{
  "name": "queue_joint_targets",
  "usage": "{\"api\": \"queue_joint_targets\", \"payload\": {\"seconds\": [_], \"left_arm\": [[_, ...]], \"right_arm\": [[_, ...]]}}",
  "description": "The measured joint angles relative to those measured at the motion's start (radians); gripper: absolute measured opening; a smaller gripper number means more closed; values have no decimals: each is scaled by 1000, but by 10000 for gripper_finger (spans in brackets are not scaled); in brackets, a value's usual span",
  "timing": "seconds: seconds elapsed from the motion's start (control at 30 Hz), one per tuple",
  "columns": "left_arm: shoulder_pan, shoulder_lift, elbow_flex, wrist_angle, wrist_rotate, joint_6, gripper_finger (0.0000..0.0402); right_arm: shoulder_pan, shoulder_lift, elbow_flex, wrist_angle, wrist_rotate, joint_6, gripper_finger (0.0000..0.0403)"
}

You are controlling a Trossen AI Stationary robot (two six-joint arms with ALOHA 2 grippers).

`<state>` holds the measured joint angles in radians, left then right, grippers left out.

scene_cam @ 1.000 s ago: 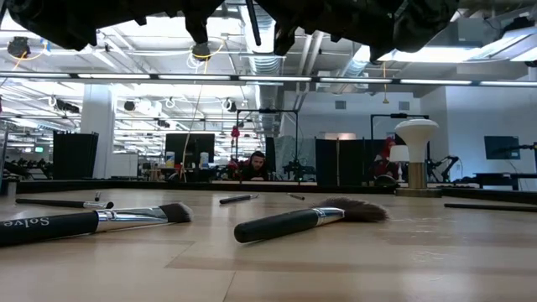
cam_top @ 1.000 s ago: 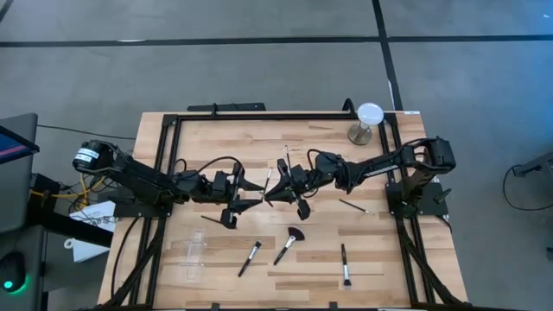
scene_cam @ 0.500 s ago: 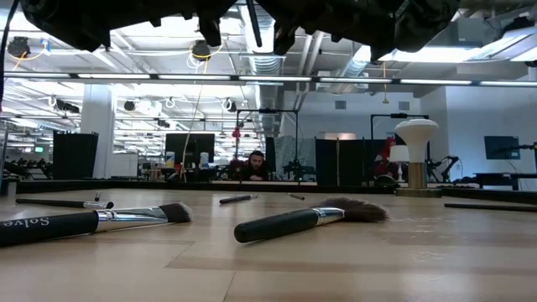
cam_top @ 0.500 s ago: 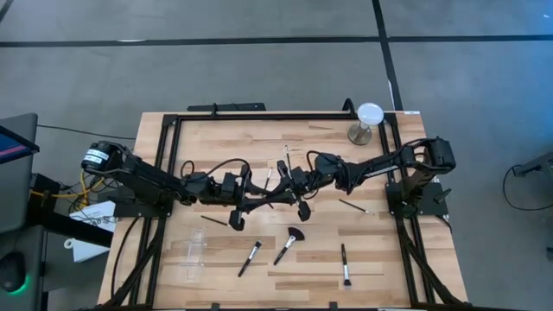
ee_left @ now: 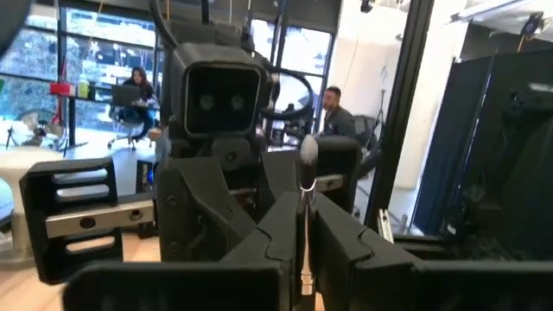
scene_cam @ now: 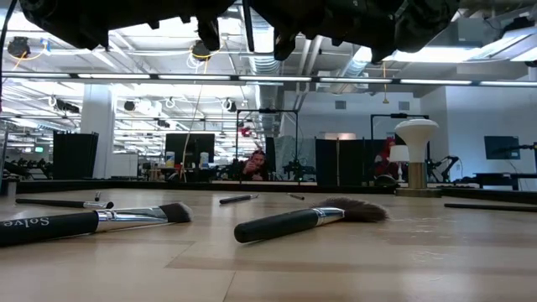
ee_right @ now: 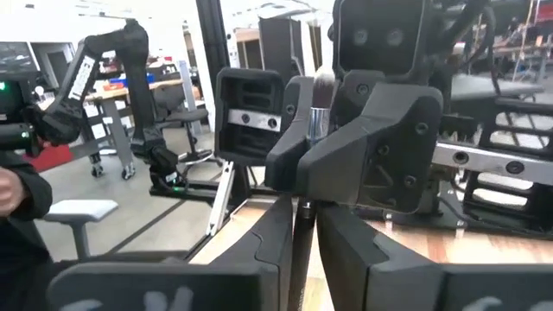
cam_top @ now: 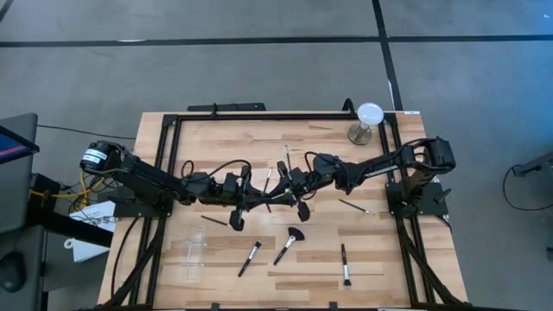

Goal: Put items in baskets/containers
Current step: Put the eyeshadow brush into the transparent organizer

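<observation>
The two grippers are meeting nose to nose over the middle of the table (cam_top: 216, 138), and the tangle of dark arms is hiding most of the brush (ee_left: 306, 186) passing between them. In both wrist views it is showing as a thin upright stick: the left gripper (cam_top: 266, 199) is clamping its fingers (ee_left: 341, 242) on it, and the right gripper (cam_top: 278, 193) is opening to let go of the same brush from the other side. Which end each one has, I cannot tell.

Counting loose brushes from above: a fan brush (cam_top: 289, 244), a silver-collared one (cam_top: 250, 257) beside it, one (cam_top: 345, 263) near the front edge, a thin one (cam_top: 355, 206) by the right arm's base, another thin one (cam_top: 214, 219) under the left arm. Others under the arms are too covered to count. The clear tray (cam_top: 192, 253) is lying front-left, barely showing against the wood, with nothing visible inside.

Since a second ago the left arm is reaching further toward the right gripper.
</observation>
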<state>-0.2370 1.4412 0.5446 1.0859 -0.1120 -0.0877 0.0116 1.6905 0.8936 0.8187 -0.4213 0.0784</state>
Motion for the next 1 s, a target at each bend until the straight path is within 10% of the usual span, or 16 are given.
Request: {"api": "queue_joint_targets", "payload": {"seconds": [0.63, 1.0], "left_arm": [[-409, -376, -3, -681, -156, -42, 19], [-799, -359, -15, -703, -618, -105, 20]], "right_arm": [[117, -1, 2, -271, 71, -34, 57], [240, -1, 1, -296, 328, 0, 56]]}}
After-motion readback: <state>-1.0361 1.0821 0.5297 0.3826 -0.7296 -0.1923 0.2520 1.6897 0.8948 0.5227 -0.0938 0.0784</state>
